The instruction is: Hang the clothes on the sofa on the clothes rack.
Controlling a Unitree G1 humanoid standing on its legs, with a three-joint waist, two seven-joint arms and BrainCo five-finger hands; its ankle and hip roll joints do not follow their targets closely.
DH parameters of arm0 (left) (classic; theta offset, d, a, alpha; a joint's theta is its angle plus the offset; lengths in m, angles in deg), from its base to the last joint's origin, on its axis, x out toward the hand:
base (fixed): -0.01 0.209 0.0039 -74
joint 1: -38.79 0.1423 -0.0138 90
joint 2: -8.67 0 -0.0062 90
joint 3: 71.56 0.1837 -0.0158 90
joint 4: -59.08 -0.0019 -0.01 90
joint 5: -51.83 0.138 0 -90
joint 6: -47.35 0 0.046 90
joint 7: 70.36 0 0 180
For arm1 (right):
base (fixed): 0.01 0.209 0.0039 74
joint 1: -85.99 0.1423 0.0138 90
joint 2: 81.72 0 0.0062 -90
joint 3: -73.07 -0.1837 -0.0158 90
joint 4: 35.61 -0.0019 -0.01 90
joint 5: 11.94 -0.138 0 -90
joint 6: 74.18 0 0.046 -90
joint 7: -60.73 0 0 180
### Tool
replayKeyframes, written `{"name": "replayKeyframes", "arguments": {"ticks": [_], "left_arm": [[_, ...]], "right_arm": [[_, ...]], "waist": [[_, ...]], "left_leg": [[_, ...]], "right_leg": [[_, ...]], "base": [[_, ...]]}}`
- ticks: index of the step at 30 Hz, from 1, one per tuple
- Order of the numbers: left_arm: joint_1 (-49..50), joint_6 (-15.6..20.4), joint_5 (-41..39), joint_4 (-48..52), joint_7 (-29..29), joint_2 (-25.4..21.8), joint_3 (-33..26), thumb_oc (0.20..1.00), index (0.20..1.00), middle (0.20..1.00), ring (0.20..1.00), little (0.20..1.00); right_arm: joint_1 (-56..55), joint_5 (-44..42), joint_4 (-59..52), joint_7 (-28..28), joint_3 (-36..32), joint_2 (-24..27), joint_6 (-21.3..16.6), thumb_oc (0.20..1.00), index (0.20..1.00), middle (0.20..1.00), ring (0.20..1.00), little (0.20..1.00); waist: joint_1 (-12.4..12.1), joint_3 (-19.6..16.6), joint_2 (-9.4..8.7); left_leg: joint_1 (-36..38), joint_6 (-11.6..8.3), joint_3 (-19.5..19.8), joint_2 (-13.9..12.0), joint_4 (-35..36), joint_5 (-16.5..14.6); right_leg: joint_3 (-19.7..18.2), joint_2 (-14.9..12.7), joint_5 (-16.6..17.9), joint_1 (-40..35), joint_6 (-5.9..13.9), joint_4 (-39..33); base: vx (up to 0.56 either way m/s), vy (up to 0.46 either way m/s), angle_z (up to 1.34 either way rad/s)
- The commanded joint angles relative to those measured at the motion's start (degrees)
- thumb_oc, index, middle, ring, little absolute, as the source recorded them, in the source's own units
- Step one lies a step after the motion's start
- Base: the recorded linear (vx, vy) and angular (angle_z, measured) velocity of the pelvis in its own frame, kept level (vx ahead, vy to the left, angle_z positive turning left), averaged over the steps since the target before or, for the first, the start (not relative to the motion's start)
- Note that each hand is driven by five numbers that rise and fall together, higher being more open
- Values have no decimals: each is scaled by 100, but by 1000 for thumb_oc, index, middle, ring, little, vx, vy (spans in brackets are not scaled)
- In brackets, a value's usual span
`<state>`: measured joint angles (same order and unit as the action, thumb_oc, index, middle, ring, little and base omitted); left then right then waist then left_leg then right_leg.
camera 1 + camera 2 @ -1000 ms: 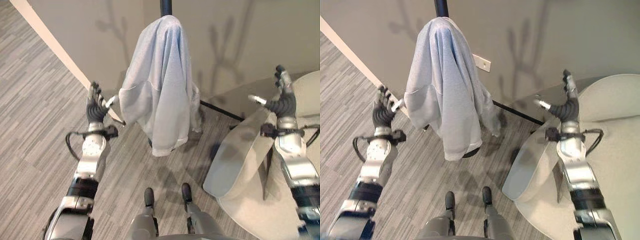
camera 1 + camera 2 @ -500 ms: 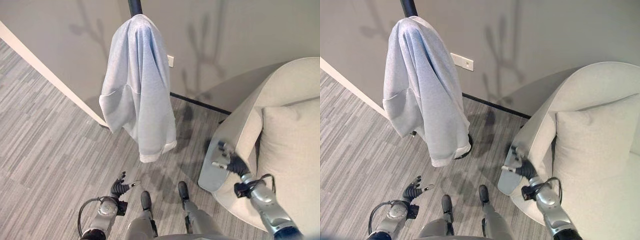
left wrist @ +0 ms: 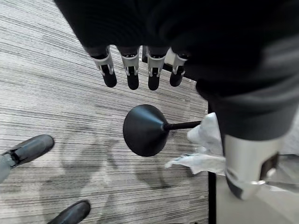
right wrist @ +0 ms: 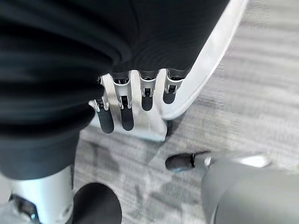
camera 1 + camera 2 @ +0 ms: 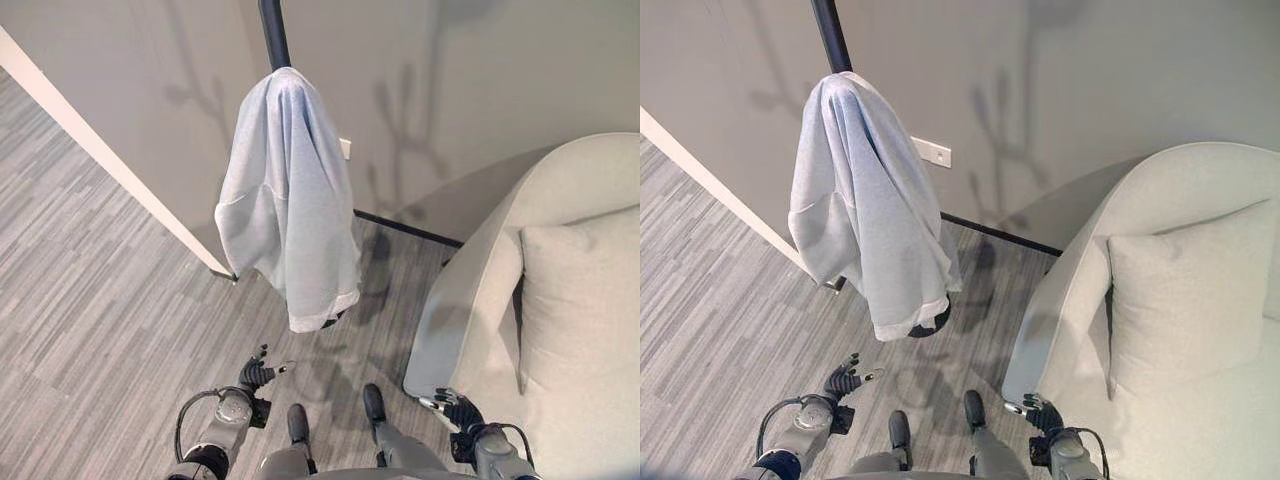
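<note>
Both arms have dropped from beside the pale blue-grey cloth garment [image 5: 288, 230], which hangs draped over the black pole clothes rack [image 5: 270, 32]. The left hand [image 5: 260, 374] and right hand [image 5: 455, 410] hang low, fingers relaxed and empty. The hanging looks finished; the light grey sofa [image 5: 1200, 400] holds only its cushion.

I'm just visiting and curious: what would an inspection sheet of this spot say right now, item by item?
Surface: grey striped floor; nothing seen lying on it.
Job's things: light grey garment hanging partway up the black rack pole; round black rack base on the floor.
Clutter: nothing seen.
Hands: left hand and right hand low by the robot, fingers relaxed, holding nothing.
Cables: nothing seen apart from the robot's own.
Surroundings: beige wall, wall socket, pale sofa with cushion.
</note>
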<state>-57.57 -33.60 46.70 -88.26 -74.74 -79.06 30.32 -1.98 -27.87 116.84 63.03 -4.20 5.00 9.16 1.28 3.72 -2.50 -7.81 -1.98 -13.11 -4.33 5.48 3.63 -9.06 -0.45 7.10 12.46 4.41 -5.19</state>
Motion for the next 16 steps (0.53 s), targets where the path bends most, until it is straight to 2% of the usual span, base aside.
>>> {"name": "replayKeyframes", "arguments": {"ticks": [1,7,9,16], "left_arm": [[-262,132,2,-173,-35,-114,167,1000,1000,1000,1000,1000],[-263,108,-30,-226,-26,-106,152,1000,1000,1000,1000,1000],[-268,77,0,-329,-13,-85,167,1000,1000,1000,1000,1000],[-270,28,26,-467,26,-60,201,1000,1000,1000,1000,1000]], "right_arm": [[51,-67,-149,118,-148,105,-23,1000,1000,1000,1000,1000],[123,145,-223,172,-39,144,27,1000,1000,1000,1000,1000],[232,447,25,269,63,158,120,1000,1000,1000,1000,1000],[280,581,218,367,72,120,215,1000,1000,1000,1000,1000]], "waist": [[-111,3,-45],[-171,-132,-12],[-231,-197,-13],[-271,-207,-10]], "left_leg": [[423,-485,-405,-229,-48,-295],[620,-483,-296,-222,-48,-344],[714,-488,-249,-229,-48,-358],[754,-487,-204,-259,-48,-341]], "right_leg": [[304,-479,-659,-243,741,354],[409,-505,-794,-515,697,383],[480,-512,-846,-670,672,394],[523,-485,-883,-760,637,446]], "base": [[25,-27,14],[10,-32,12],[9,-42,11],[-33,-32,12]]}}
